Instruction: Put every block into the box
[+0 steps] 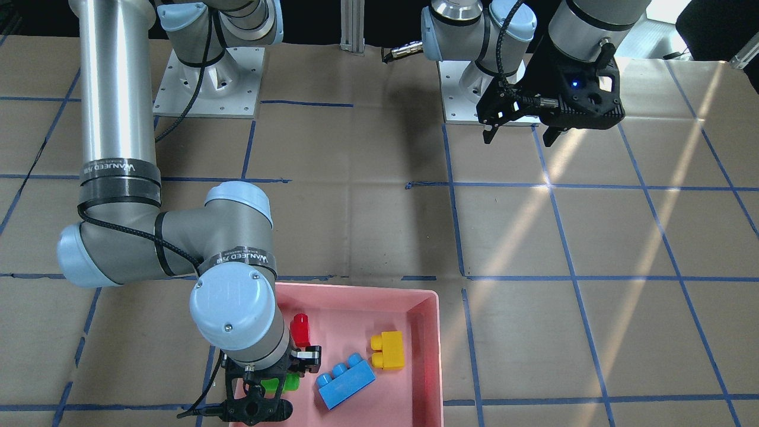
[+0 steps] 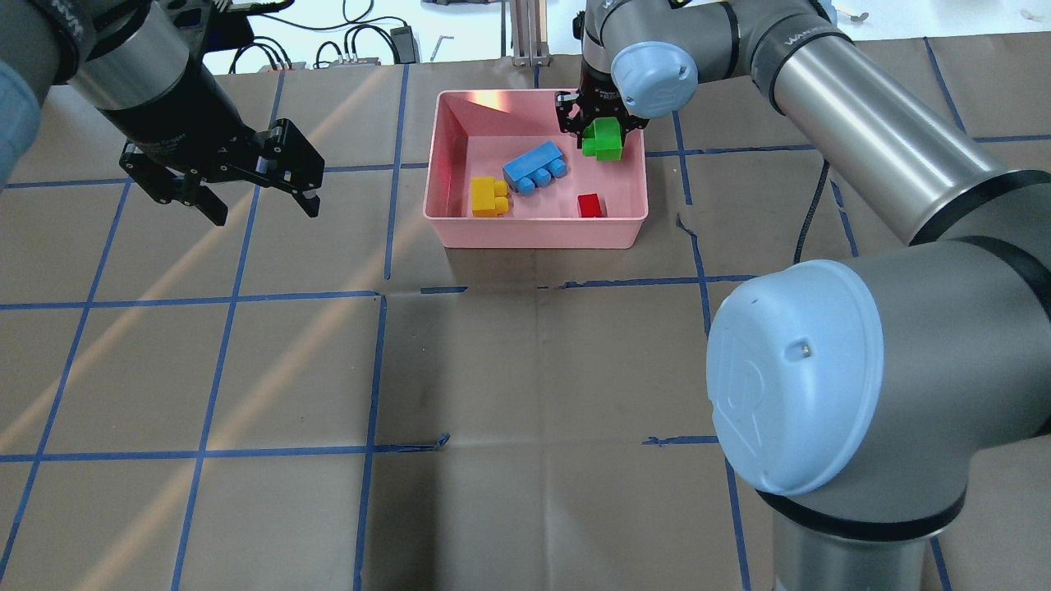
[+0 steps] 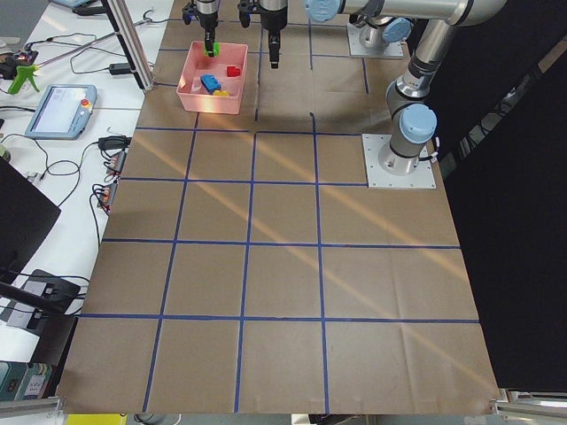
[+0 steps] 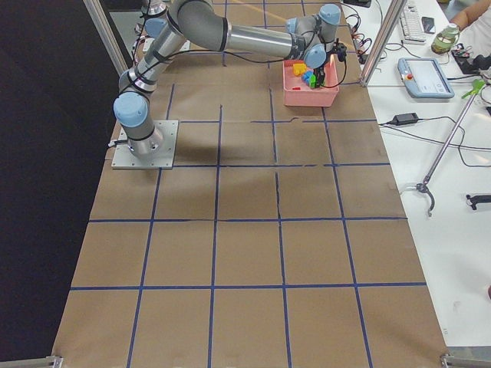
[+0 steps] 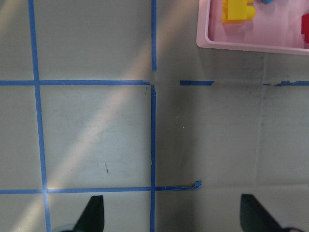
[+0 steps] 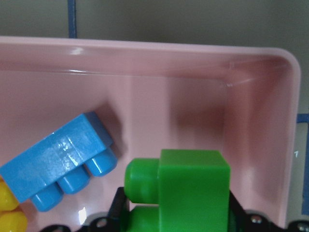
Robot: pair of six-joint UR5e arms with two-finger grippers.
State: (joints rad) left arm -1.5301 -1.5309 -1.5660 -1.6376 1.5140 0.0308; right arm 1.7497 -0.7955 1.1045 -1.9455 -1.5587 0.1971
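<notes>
The pink box [image 2: 534,234] stands at the far middle of the table. In it lie the blue block [image 2: 535,167], the yellow block [image 2: 488,197] and the red block [image 2: 589,205]. My right gripper [image 2: 603,135] is over the box's far right corner, shut on the green block [image 2: 608,141], which the right wrist view [image 6: 193,193] shows held well above the box floor [image 6: 145,111], beside the blue block [image 6: 58,162]. My left gripper [image 2: 264,209] is open and empty, above bare table to the left of the box.
The table is brown cardboard with a grid of blue tape lines [image 2: 378,361]. The arm bases [image 1: 207,83] stand at the robot's edge. The left wrist view shows the box's near corner [image 5: 241,45] with the yellow block [image 5: 236,10].
</notes>
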